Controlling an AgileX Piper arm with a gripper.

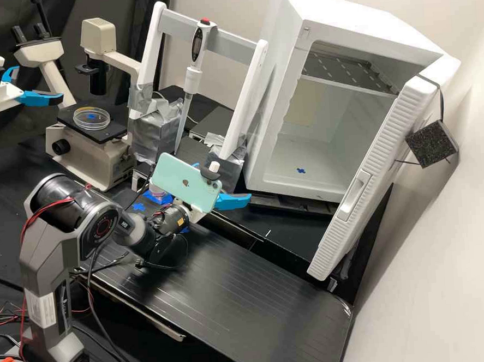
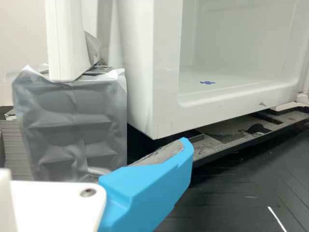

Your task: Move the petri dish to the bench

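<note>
The clear petri dish (image 1: 91,118) sat flat on the microscope's stage (image 1: 73,121), at about ten o'clock from the gripper (image 1: 223,180) in the high view. The gripper's claw was spread wide, with nothing between its blue fingers (image 1: 233,201). The dish looked light and brittle, its smooth wall likely slippery and quick to crack under a hard squeeze. The arm would do best to take it low across the sides, at three and nine o'clock, level and gently, lest any lid slide off.
</note>
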